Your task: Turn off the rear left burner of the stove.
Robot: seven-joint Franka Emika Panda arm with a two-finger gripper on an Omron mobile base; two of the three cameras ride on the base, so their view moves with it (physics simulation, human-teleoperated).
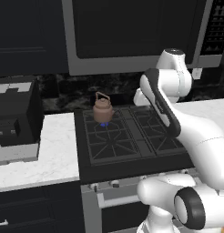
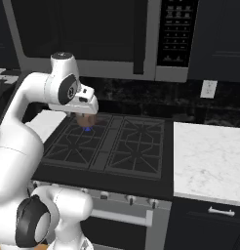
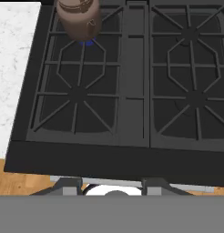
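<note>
- Dark cabinetry and a big dark microwave (image 2: 92, 34) are framing the back wall; white speckled marble counter (image 2: 210, 156) is flanking both sides, smooth and matte.
- Wide black four-burner gas stove (image 3: 127, 159) is sitting between the counters, with rough star-patterned cast-iron grates and a silver front panel with small knobs (image 2: 127, 199).
- Rear left burner (image 3: 82, 50) is showing a small blue flame under a rounded brown metal kettle (image 3: 78, 18).
- Two-finger gripper (image 3: 112, 184) is hovering above the front edge, grasping nothing; whether the jaws are apart or closed I cannot tell.
- Risk: knobs are small, alike and closely spaced, so the wrong one could be getting turned.
- Risk: round smooth knob could be slipping under a shallow pinch.
</note>
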